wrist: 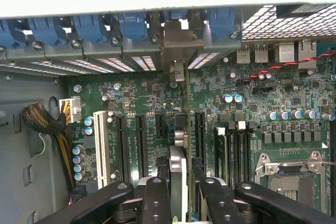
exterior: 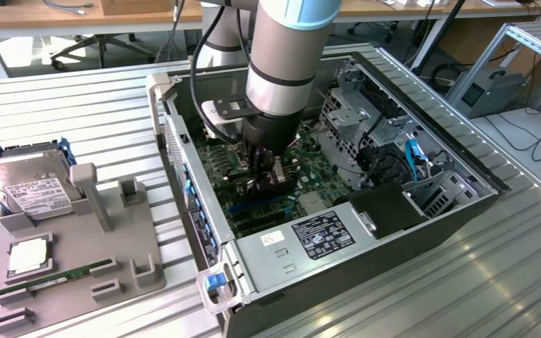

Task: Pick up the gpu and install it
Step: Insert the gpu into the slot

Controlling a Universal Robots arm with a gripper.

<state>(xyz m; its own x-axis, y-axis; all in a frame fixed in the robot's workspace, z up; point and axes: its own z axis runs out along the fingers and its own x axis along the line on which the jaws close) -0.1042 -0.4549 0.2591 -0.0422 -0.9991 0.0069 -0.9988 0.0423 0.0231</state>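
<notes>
The arm reaches down into the open computer case [exterior: 393, 204], and its hand [wrist: 181, 192] is clenched on the gpu [wrist: 184, 129], which stands on edge between the fingers [wrist: 155, 200] over the motherboard [wrist: 283, 108]. In the wrist view the card is seen edge-on as a thin vertical line running from the hand up to its metal bracket [wrist: 179, 45], which sits at the rear wall among the blue slot latches [wrist: 131, 24]. The card's lower edge lies along one of the black expansion slots [wrist: 140, 145]; whether it is fully seated cannot be told. As a judgement, the gpu is light, stiff and thin, with fragile components and edge contacts, so it is best held by the two flat faces near the top edge, as here, and pressed straight down without twisting. Counted: one gpu, one hand, one case, one white slot [wrist: 101, 145] beside several black ones, and about five blue latches in the wrist view. On the slatted surface [exterior: 73, 98] at the exterior view's left stands one grey fixture [exterior: 82, 274] carrying one hard drive [exterior: 28, 186], one green RAM stick [exterior: 59, 276] and one small square chip [exterior: 28, 255].
</notes>
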